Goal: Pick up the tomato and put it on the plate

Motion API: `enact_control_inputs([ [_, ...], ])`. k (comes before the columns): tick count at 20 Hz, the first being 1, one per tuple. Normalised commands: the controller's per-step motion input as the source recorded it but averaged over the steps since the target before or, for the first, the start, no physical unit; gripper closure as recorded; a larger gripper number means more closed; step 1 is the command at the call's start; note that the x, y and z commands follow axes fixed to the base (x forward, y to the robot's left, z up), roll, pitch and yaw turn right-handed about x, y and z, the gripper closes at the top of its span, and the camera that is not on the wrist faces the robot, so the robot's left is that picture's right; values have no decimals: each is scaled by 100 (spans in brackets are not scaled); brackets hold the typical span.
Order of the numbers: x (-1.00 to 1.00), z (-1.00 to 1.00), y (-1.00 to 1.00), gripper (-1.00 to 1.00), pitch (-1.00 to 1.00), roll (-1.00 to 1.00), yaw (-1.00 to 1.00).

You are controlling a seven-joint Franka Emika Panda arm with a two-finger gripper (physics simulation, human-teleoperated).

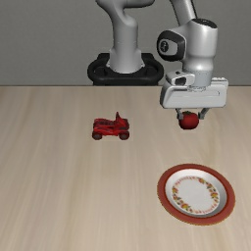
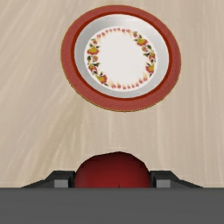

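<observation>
End effector was clamped on the round red tomato, apparently lifted off the wooden tabletop. Pick done, place left. White, red-rimmed floral plate sat empty at its 6 o'clock, small red toy car at 9 o'clock.

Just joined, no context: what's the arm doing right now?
The gripper is shut on the tomato, one finger on each side, and seems to hold it above the table. The plate lies on the table with nothing on it, and the tomato is not over it yet. A red toy car stands on the table toward the exterior view's left, apart from the gripper.
</observation>
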Motion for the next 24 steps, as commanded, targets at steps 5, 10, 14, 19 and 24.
enact_control_inputs([
  [5,100,0,0,100,0,0,0],
  [10,100,0,0,100,0,0,0],
  [14,100,0,0,100,0,0,0],
  [19,20,0,0,-100,0,0,0],
  [24,0,0,0,-100,0,0,0],
])
